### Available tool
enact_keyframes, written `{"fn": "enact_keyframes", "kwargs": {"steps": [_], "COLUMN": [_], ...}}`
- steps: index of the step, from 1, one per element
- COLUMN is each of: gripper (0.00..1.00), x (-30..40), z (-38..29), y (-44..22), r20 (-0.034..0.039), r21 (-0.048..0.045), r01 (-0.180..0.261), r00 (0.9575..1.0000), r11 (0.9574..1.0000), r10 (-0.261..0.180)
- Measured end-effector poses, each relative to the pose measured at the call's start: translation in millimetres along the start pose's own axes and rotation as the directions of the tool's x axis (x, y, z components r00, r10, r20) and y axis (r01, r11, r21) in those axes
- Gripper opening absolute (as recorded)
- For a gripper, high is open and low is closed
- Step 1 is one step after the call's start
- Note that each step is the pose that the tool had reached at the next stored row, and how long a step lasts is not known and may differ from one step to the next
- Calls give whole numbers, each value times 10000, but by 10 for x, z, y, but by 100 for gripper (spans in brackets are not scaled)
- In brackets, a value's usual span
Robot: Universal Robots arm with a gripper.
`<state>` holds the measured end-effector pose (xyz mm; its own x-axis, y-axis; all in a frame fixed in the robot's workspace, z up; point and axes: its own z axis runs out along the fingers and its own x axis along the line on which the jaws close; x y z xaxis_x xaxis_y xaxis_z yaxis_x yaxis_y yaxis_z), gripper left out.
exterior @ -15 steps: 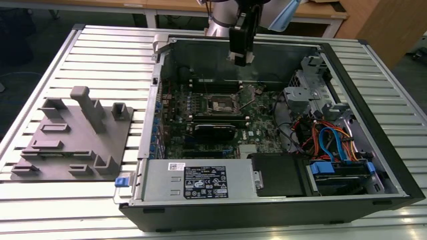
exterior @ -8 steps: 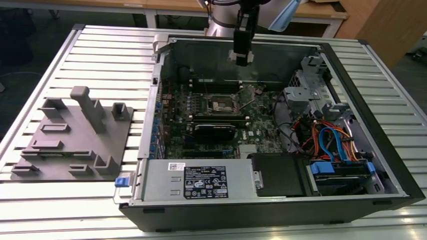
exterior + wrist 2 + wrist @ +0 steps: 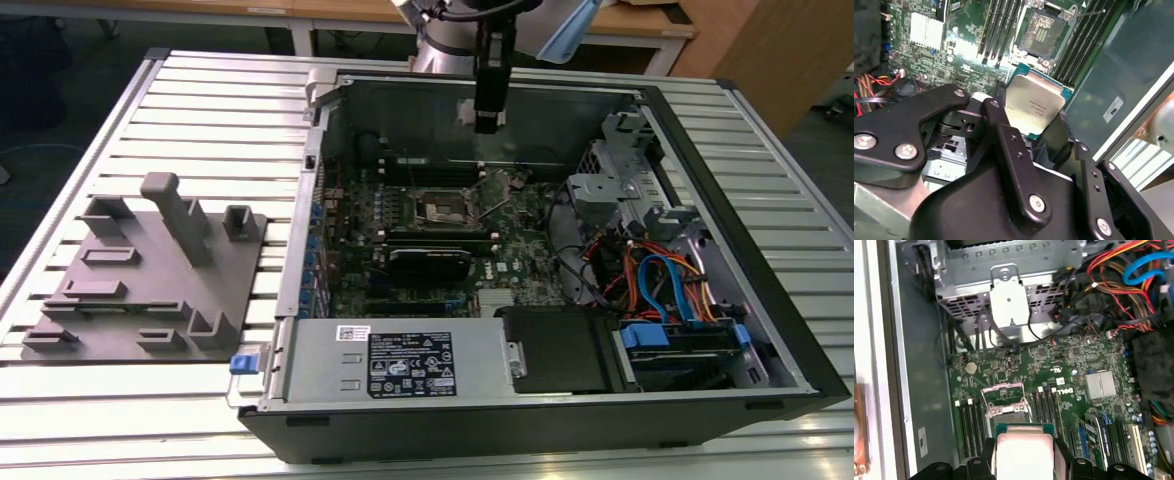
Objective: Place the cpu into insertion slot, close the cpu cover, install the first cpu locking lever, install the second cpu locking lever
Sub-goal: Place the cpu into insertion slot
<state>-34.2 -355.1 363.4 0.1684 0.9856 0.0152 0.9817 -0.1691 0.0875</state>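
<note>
We see the cpu (image 3: pixel 1035 105), a small flat square chip with a pale silver-grey metal top and a green edge, clamped between two black metal fingers (image 3: pixel 1006 145) that press on its opposite sides. The gripper (image 3: pixel 1029 119) is closed on the chip and holds it in the air, slightly tilted in the second wrist view.

The chip is not seated. It hangs above the green motherboard (image 3: pixel 1019 365), near the insertion slot (image 3: pixel 1041 32) but clearly apart from it. That slot is a small square black socket with a metal rim, and its dark centre lies uncovered. In the first wrist view the cpu cover (image 3: pixel 1003 388), a thin silver-grey metal frame plate with a large window, seems to stand lifted along one edge of the socket, though we cannot tell its exact angle. Long narrow black memory slots (image 3: pixel 999 30) run on both sides of the socket.

In the exterior view the gripper hangs over the far part of the open black computer case (image 3: pixel 787 330), above the socket and close to the far wall. Inside the case, a bundle of red, orange and blue cables (image 3: pixel 654 270) lies toward the exterior view's right, and a silver power supply box (image 3: pixel 320 360) with a label sits along the near wall. The case rests on a pale grey slatted table (image 3: pixel 200 110). A grey moulded fixture plate (image 3: pixel 147 290) lies just beside the case on the exterior view's left.
</note>
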Motion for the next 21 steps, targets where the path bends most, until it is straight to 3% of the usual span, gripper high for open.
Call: {"fn": "enact_keyframes", "kwargs": {"steps": [2, 3, 9, 21], "gripper": [54, 54, 54, 54], "x": [-5, -14, -14, -14], "z": [32, 127, 190, 198], "y": [-26, -80, -86, -87], "r20": [-14, -72, -159, -167], "r21": [3, 9, 13, 14], "r01": [149, 777, 1765, 1852], "r00": [9999, 9970, 9842, 9826], "r11": [9999, 9970, 9843, 9827], "r10": [-149, -777, -1765, -1852]}}
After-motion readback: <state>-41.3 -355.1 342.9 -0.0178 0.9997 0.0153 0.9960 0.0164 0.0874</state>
